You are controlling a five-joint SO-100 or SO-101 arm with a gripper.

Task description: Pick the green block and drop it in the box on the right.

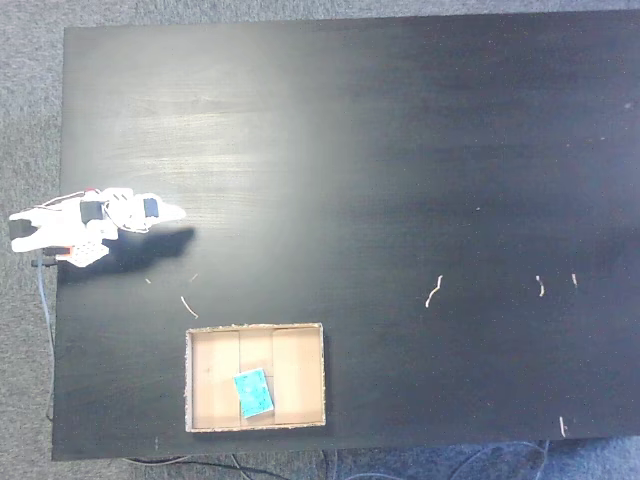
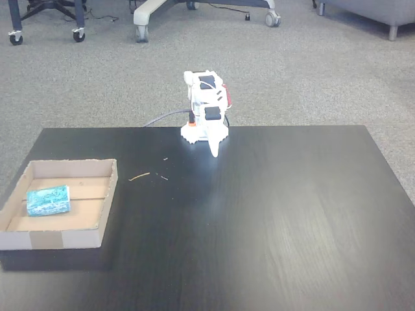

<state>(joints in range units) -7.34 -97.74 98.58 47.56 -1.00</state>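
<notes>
Small teal-green rectangular block (image 1: pixel 254 392) lies flat inside shallow tan cardboard box (image 1: pixel 305 378) near black table (image 1: pixel 400 180) edge; white gripper (image 1: pixel 178 213) folded back, fingers pressed together, tabletop wide open.

One green block (image 1: pixel 254 393) (teal), one box (image 1: pixel 256 329).

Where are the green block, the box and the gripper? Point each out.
green block (image 1: pixel 254 393): a fixed view from above, middle of its top face.
box (image 2: pixel 49 239): a fixed view from the table's front, outer face of its near wall.
gripper (image 1: pixel 176 212): a fixed view from above, at the fingertips.
</notes>
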